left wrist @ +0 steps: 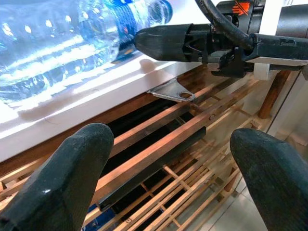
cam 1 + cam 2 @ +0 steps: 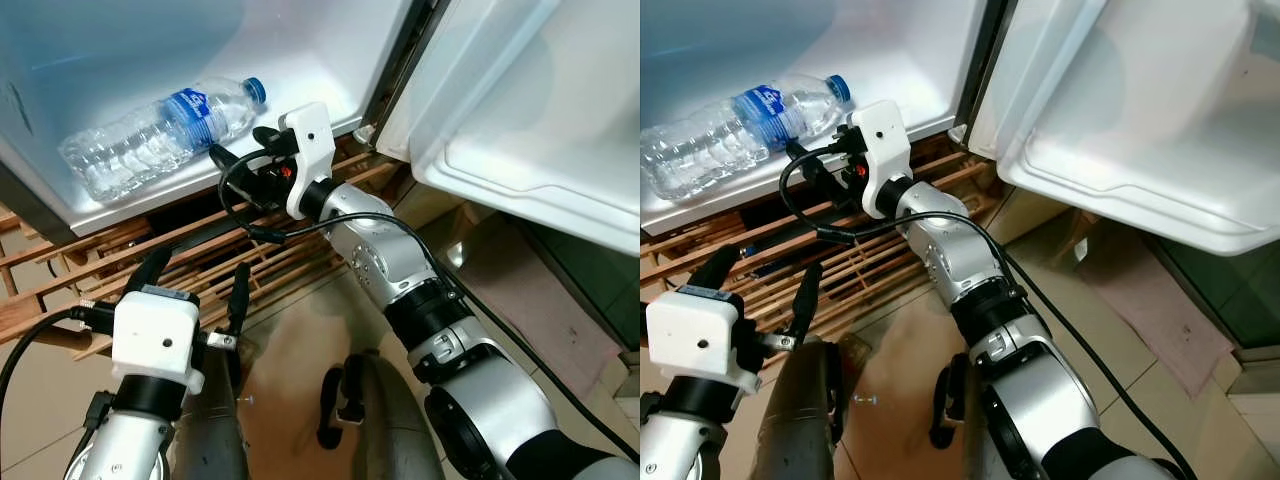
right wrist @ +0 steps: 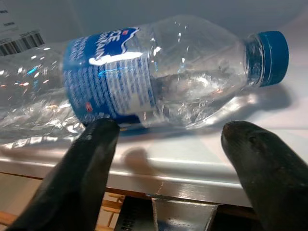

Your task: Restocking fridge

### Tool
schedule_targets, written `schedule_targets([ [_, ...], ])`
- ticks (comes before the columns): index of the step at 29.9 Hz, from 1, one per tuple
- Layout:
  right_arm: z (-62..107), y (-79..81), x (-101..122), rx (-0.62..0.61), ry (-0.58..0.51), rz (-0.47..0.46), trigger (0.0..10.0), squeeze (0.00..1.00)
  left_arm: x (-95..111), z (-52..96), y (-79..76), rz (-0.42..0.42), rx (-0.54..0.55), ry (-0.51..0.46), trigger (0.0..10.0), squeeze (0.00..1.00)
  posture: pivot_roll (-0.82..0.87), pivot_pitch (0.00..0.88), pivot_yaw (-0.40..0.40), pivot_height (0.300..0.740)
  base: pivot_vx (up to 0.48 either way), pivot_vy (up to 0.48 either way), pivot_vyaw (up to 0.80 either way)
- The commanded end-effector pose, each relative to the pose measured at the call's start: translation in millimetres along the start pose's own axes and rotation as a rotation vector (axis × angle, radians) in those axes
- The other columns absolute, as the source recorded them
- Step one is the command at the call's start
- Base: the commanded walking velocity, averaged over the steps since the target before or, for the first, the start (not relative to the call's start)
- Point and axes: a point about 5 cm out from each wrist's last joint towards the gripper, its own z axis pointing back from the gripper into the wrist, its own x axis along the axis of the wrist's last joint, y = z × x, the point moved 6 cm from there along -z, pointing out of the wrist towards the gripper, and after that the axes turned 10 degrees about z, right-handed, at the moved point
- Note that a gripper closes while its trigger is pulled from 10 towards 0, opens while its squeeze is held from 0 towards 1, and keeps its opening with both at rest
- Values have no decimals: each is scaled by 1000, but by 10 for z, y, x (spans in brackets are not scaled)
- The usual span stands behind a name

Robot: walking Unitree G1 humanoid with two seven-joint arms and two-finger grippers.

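Water bottle (image 2: 160,132) lies on its side on the white floor of the open fridge (image 2: 300,60), close to the front edge, blue cap (image 2: 255,90) pointing toward the front right corner. Clear plastic body, ribbed and somewhat crumpled; blue label with white print wrapped round its upper part; appears to hold clear water.

Right gripper (image 2: 240,145) sits just at the front edge of the fridge floor, fingers spread apart and gripping nothing. In the right wrist view the two black fingertips (image 3: 91,159) flank the bottle's shoulder and neck from in front, one near the label, the other below the cap; contact with the bottle cannot be confirmed.

Left gripper (image 2: 195,285) is lower, in front of the wooden slatted rack (image 2: 200,250) that sits under the fridge front edge. Its fingers are also wide apart, nothing between them.

Fridge door (image 2: 530,110) stands open at right, white inner shelf visible. Tan tiled floor (image 2: 300,350) below.
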Motion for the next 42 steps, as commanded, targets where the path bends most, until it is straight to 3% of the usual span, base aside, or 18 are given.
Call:
schedule_targets([
  [1, -421, 1037, 413, 211, -152, -185, 10000, 1000, 21, 20, -63, 16, -16, 1, 10000, 0, 273, 399, -199, 660, 0, 0, 0],
  [6, -360, 875, 296, 169, -131, -152, 10000, 1000, 3, 3, -74, 21, -15, 9, 10000, 0, 255, 398, -201, 660, 0, 0, 0],
  [9, -311, 820, 330, 146, -153, -27, 10000, 1000, -15, -2, -101, 28, -18, 12, 10000, 0, 241, 393, -205, 660, 0, 0, 0],
  [10, -295, 830, 347, 149, -158, 16, 10000, 925, -23, -9, -106, 30, -19, 12, 10000, 0, 236, 390, -209, 660, 0, 0, 0],
  [11, -286, 839, 355, 153, -160, 40, 10000, 925, -29, -17, -110, 30, -19, 12, 10000, 0, 235, 389, -210, 660, 0, 0, 0],
  [12, -273, 846, 354, 157, -158, 56, 10000, 0, -34, -29, -113, 31, -18, 11, 10000, 0, 230, 385, -214, 660, 0, 0, 0],
  [18, -148, 828, 154, 151, -98, 131, 10000, 0, -100, -83, -145, 33, -21, 17, 10000, 0, 210, 369, -222, 660, 0, 0, 0],
  [24, -114, 794, 107, 134, -93, 118, 10000, 0, -126, -108, -192, 25, -39, 17, 10000, 0, 200, 361, -227, 660, 0, 0, 0],
  [25, -203, 884, 177, 148, -120, 85, 10000, 0, -143, -115, -246, 30, -58, 18, 10000, 0, 194, 354, -227, 660, 0, 0, 0],
  [26, -203, 884, 177, 148, -120, 85, 10000, 0, -143, -115, -246, 30, -58, 18, 10000, 0, 194, 354, -227, 660, 0, 0, 0],
  [27, -356, 941, 258, 135, -128, 52, 10000, 0, -158, -121, -282, 36, -68, 19, 10000, 0, 198, 351, -227, 660, 0, 0, 0],
  [31, -599, 1030, 510, 111, -156, -85, 10000, 0, -169, -145, -301, 34, -72, 18, 10000, 0, 214, 347, -227, 660, 0, 0, 0],
  [36, -687, 1030, 783, 63, -239, -154, 10000, 0, -170, -157, -306, 30, -75, 14, 10000, 0, 215, 341, -223, 660, 0, 0, 0],
  [39, -654, 892, 977, -2, -334, -114, 10000, 0, -167, -164, -309, 28, -76, 11, 10000, 0, 219, 342, -217, 660, 0, 0, 0],
  [42, -553, 728, 885, -32, -350, -46, 10000, 0, -163, -175, -295, 27, -72, 8, 10000, 0, 207, 346, -217, 660, 0, 0, 0],
])
